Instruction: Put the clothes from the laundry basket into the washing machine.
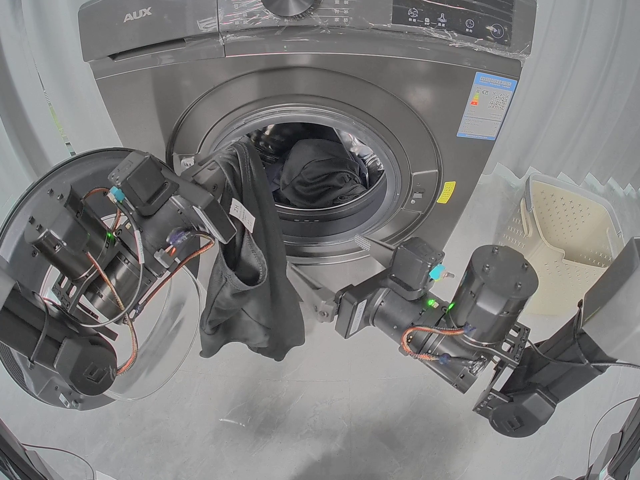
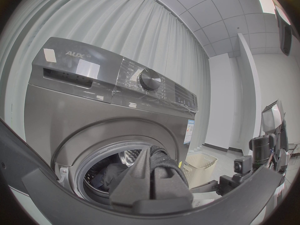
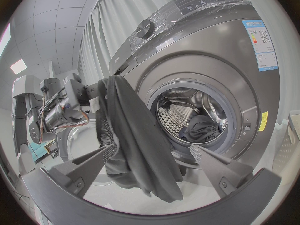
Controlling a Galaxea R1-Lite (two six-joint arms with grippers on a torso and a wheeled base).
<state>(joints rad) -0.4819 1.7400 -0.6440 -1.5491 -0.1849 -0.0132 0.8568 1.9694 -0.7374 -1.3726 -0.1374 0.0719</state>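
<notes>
In front of the robot, a grey washer (image 1: 153,95) is seen with its round door (image 1: 170,345) swung fully open to the left, so that the drum (image 3: 181,110) is exposed. To the right of the washer, on the floor and close against its side, a cream perforated basket (image 1: 573,228) is set. A dark garment (image 1: 257,288) is held up just before the left edge of the drum opening; it is pinched at its top and hangs limp below the rim, in front of the door, with a white label showing near the upper hem. Inside the drum, a bundle of dark clothes (image 1: 320,171) is heaped on the bottom. The left gripper (image 1: 220,171) is clamped on the top of the garment, its fingers being closed together with cloth bunched between them in the left wrist view. The right gripper (image 3: 150,160) is held lower, below the drum opening and just beside the hanging garment, its fingers spread wide apart with nothing gripped between them.
</notes>
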